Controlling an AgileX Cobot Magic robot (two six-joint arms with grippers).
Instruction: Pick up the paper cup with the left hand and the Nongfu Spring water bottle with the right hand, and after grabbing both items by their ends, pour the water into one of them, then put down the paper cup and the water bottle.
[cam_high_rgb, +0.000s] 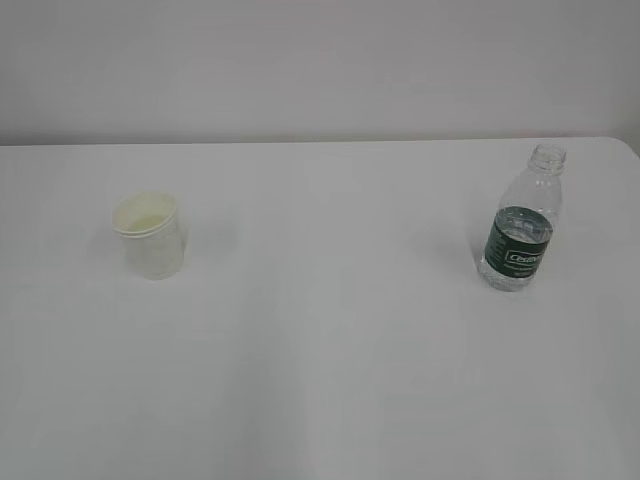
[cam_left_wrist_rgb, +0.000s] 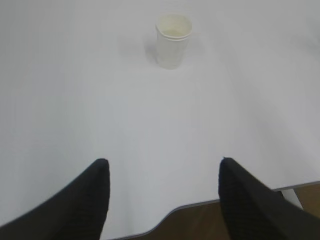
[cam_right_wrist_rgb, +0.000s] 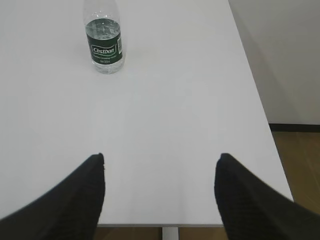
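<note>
Two objects stand upright and well apart on the white table (cam_high_rgb: 320, 350): the paper cup (cam_high_rgb: 150, 235) at left of the exterior frame, the Cestbon water bottle (cam_high_rgb: 520, 222) at right, uncapped, water (cam_high_rgb: 518, 240) about level with its green label. Likely spaced so each arm takes its own side.

Left hand (cam_left_wrist_rgb: 164, 197): jaws apart, empty, well above the near table edge; cup at upper centre of its wrist frame, straight ahead.

Right hand (cam_right_wrist_rgb: 160, 195): jaws apart, empty; bottle at upper left of its wrist frame, so a leftward correction looks needed.

Neither arm shows in the exterior view. Nothing grasped yet.
</note>
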